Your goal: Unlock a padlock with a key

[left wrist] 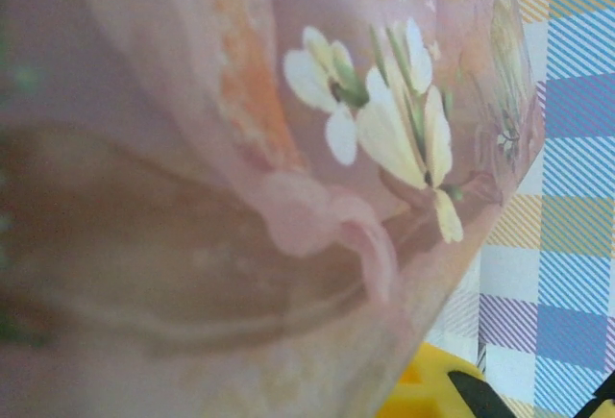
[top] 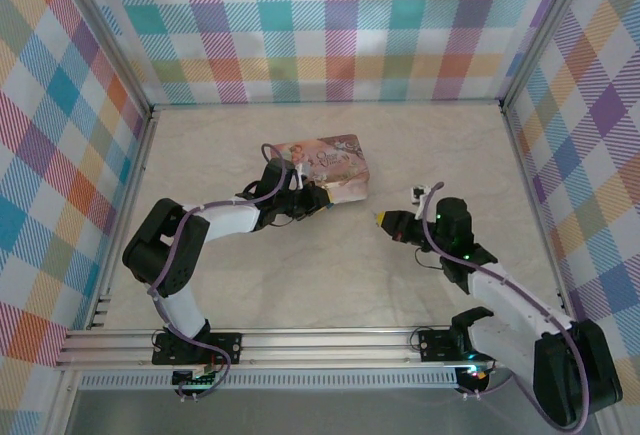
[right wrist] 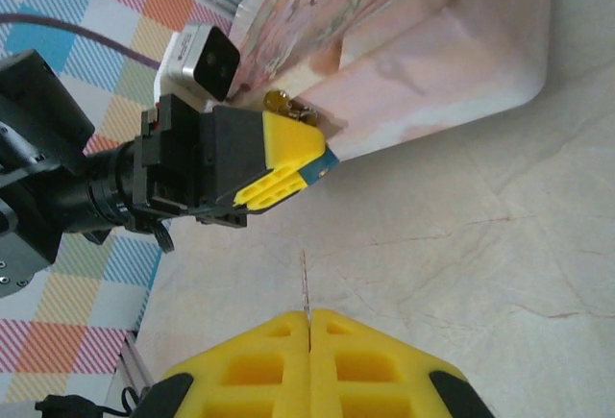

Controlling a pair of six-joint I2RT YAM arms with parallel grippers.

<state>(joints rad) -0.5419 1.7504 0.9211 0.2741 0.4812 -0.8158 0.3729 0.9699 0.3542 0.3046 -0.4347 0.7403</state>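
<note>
At table centre: one pink flowered pack, script lettering on cover too blurred to read; white petals, green stems in print. Two pincers, both black with yellow fingers. Left pincer closed at pack's near edge, tips apparently clamped on one small padlock, blue, mostly hidden, touching pack. Right pincer closed tight, apart from pack; one thin metal key, seen edge-on, pokes from between its fingertips toward left pincer.
</note>
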